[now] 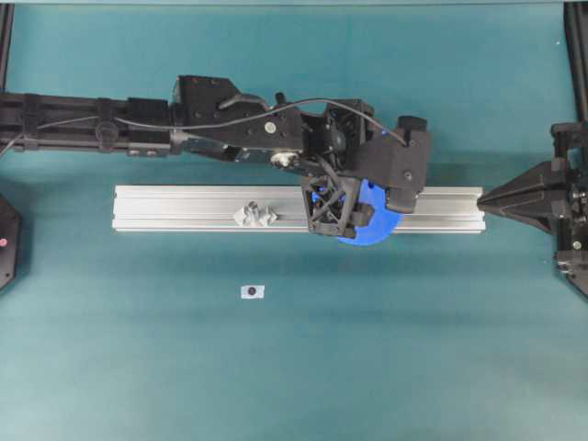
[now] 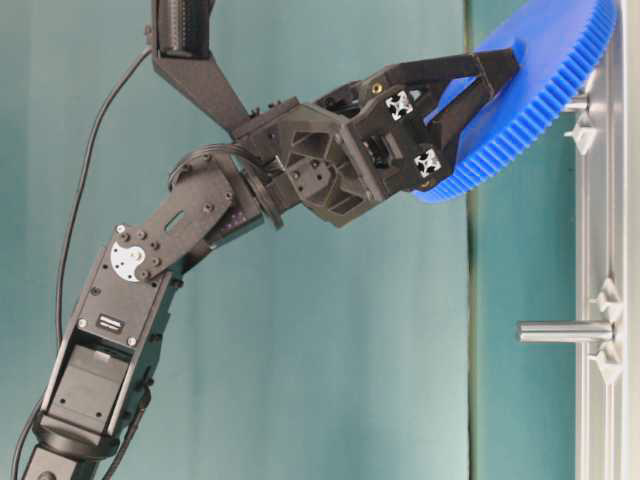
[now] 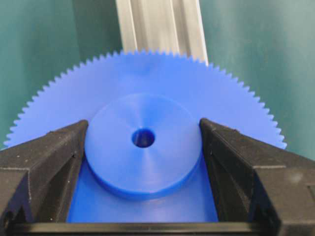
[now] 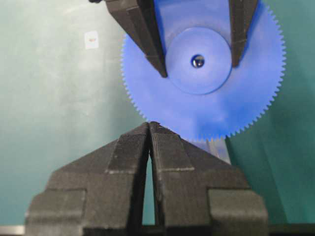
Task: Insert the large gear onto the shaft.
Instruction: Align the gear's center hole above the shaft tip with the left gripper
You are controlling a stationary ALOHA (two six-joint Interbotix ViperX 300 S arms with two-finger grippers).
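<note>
The large gear (image 3: 147, 78) is a bright-blue toothed disc with a raised hub (image 3: 142, 147) and a small centre hole. My left gripper (image 3: 143, 129) is shut on the hub, one finger on each side. In the table-level view the gear (image 2: 530, 90) hangs tilted, close to the rail, with a short grey pin (image 2: 577, 103) beside its rim. A second shaft (image 2: 565, 331) stands bare further along the rail; from overhead this shaft (image 1: 251, 213) is left of the gear (image 1: 372, 234). My right gripper (image 4: 149, 124) is shut and empty, off the rail's right end (image 1: 482, 196).
A long aluminium rail (image 1: 175, 207) lies across the teal table and carries the pins. A small white tag (image 1: 252, 291) lies on the cloth in front of it. Black frame parts stand at the left edge (image 1: 7, 241).
</note>
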